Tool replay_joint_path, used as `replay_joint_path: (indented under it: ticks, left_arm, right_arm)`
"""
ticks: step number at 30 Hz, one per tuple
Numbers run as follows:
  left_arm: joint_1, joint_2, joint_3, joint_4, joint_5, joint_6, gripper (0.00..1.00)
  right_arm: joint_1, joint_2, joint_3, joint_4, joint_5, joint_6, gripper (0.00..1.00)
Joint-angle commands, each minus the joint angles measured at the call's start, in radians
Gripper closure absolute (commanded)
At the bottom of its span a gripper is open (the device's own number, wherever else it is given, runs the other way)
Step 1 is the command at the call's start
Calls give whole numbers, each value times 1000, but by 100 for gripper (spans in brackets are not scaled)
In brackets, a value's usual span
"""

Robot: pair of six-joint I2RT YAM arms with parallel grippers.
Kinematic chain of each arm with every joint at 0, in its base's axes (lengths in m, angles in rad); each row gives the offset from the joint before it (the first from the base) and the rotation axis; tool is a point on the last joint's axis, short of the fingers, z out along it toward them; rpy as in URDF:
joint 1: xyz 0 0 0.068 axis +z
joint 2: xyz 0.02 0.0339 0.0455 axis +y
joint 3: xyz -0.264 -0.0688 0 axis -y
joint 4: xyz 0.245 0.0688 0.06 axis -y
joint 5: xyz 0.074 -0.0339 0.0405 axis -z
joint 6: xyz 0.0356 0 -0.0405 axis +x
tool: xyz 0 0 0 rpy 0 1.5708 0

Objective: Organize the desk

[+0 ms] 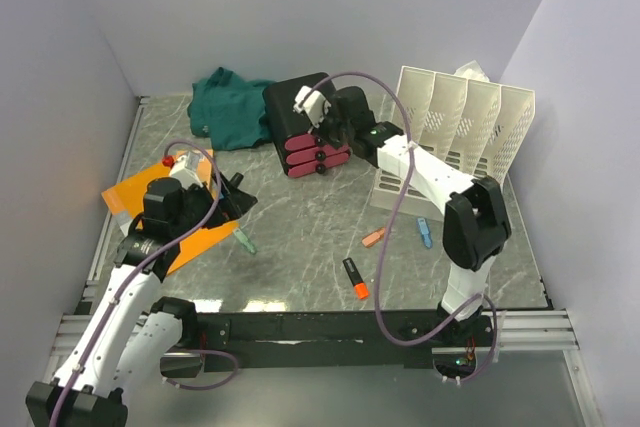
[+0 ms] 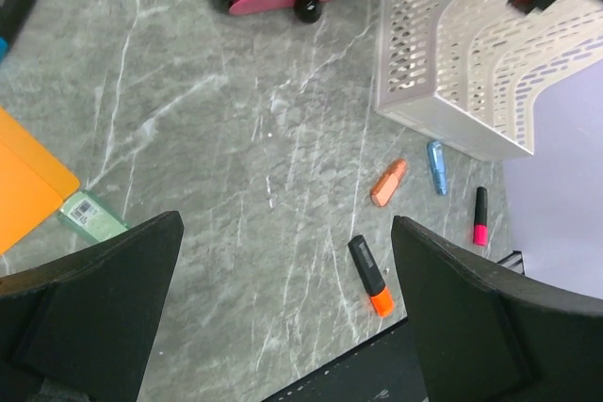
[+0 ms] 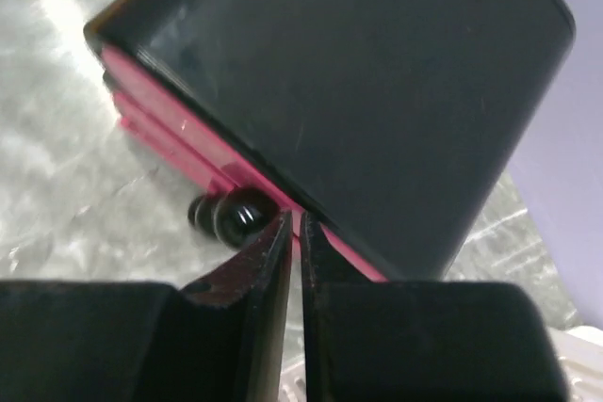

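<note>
Grey-green marble, the desk point(image 1: 300, 237) lies beneath both grippers: the left gripper point(image 2: 283, 327) hangs above it with fingers spread wide, a black-and-orange marker point(image 2: 370, 275) just ahead of it, while the right gripper point(image 3: 295, 233), fingers nearly pressed together, meets the pink front of the black drawer box point(image 3: 358, 72) beside a knob point(image 3: 240, 214).

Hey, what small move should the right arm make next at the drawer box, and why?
Probably open the right gripper slightly and shift it over onto the black knob: its nearly closed jaws sit just beside that knob on the drawer box, gripping nothing.
</note>
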Motion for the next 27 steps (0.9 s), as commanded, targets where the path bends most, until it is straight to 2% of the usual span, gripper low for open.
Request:
replay_joint_path:
  ticks: [1, 4, 9, 13, 14, 15, 16, 18, 21, 22, 24, 27]
  left_arm:
    - [-3, 46, 27, 52, 20, -27, 1]
    - [-3, 93, 50, 37, 7, -59, 1]
    - [-21, 162, 81, 20, -32, -125, 1]
    - [-115, 217, 118, 41, -133, -160, 0]
    - [-179, 237, 147, 44, -191, -163, 1]
    - [-211, 286, 165, 41, -217, -162, 1]
    - [-240, 312, 184, 40, -245, -159, 1]
    - [-306, 387, 225, 40, -299, -153, 1]
    - [-362, 464, 247, 88, -316, -171, 0]
    - [-372, 483, 253, 105, -316, -180, 0]
    - [-418, 547, 288, 138, -384, -200, 0]
    - [-487, 663, 383, 148, -464, -228, 1]
  right_arm:
    - [12, 97, 97, 174, 140, 199, 83]
    - [12, 129, 129, 184, 197, 254, 82]
    - [9, 8, 53, 138, 144, 276, 76]
    - [-2, -120, 19, 11, -4, 266, 64]
    - [-7, -166, 17, -25, -44, 253, 59]
    - [-20, -188, 15, -113, -149, 227, 53]
    - [-27, -231, 9, -155, -209, 193, 53]
    - [-45, -275, -18, -271, -308, 71, 42]
    - [-100, -348, -85, -301, -388, 58, 38]
    - [-161, -392, -113, -292, -453, 65, 36]
    - [-229, -440, -203, -239, -509, 110, 30]
    - [-338, -532, -314, -186, -550, 180, 27]
